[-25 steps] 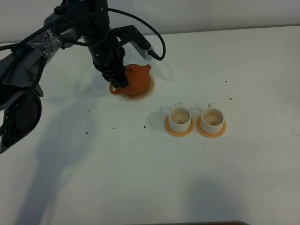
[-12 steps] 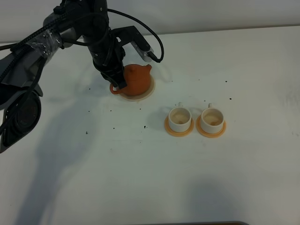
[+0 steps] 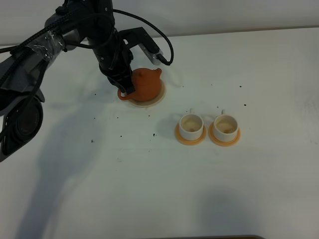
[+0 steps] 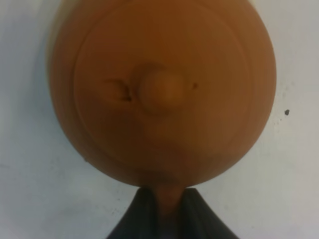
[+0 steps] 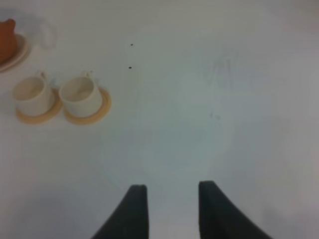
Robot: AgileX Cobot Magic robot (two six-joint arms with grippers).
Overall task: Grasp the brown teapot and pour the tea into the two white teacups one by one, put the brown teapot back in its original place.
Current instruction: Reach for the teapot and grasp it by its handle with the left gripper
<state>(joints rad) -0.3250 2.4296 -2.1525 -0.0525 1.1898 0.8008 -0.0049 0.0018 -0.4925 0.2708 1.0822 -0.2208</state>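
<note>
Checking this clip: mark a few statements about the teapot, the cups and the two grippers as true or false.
1. The teapot is at the pale saucer, not over a cup. True.
2. The teapot's lid is off. False: the lid sits in place, knob up.
3. The left gripper has the teapot's handle between its fingers. True.
4. The right gripper holds a cup. False: the right gripper is open over bare table, well apart from the cups.
5. Both cups stand on orange coasters. True.
</note>
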